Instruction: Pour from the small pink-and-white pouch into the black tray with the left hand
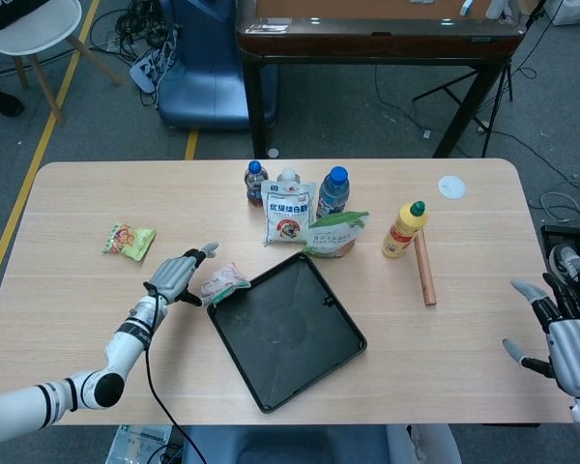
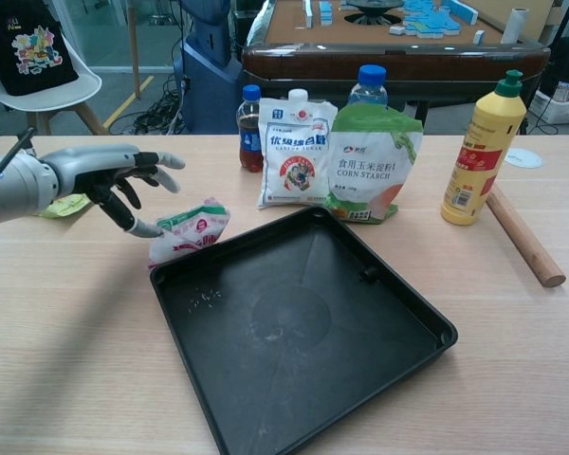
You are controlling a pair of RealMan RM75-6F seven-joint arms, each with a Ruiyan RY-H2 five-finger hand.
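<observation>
The small pink-and-white pouch (image 1: 222, 283) (image 2: 188, 230) lies on the table, leaning against the left corner of the black tray (image 1: 285, 329) (image 2: 303, 332). My left hand (image 1: 177, 275) (image 2: 109, 173) hovers just left of the pouch with its fingers spread, holding nothing; a fingertip is close to the pouch's left end. A few pale crumbs lie on the tray floor near its left corner. My right hand (image 1: 565, 338) is open at the table's right edge, far from the tray, seen only in the head view.
Behind the tray stand a cola bottle (image 2: 251, 128), a white sugar bag (image 2: 296, 152), a blue-capped bottle (image 2: 367, 83) and a green corn starch bag (image 2: 373, 163). A yellow squeeze bottle (image 2: 481, 147) and wooden rolling pin (image 2: 523, 237) are right. A snack packet (image 1: 130, 239) lies left.
</observation>
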